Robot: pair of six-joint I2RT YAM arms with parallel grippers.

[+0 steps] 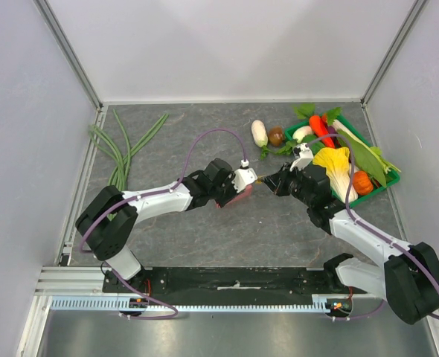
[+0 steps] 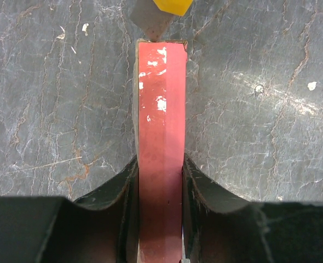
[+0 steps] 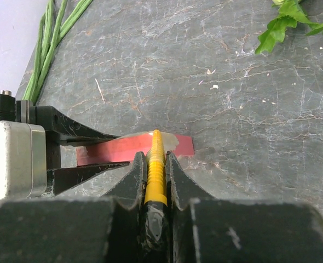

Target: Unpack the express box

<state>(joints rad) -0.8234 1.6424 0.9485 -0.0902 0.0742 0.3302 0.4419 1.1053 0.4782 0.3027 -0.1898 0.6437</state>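
The pink-red express box (image 2: 160, 109) stands on edge on the grey table, clamped between my left gripper's fingers (image 2: 200, 192). In the top view the box (image 1: 238, 196) shows under my left gripper (image 1: 234, 187) at mid-table. My right gripper (image 3: 156, 164) is shut on the yellow-and-black utility knife (image 3: 155, 164). The knife's tip rests at the far end of the box (image 3: 134, 149), where clear tape shows. The yellow knife tip and grey blade (image 2: 153, 16) appear at the top of the left wrist view. My right gripper (image 1: 271, 182) sits just right of the box.
A green tray (image 1: 379, 187) of toy vegetables stands at the back right, with a white radish (image 1: 259, 132) and a brown mushroom (image 1: 277, 136) beside it. Long green beans (image 1: 123, 145) lie at the back left. Green leaves (image 3: 284, 22) lie at the far right.
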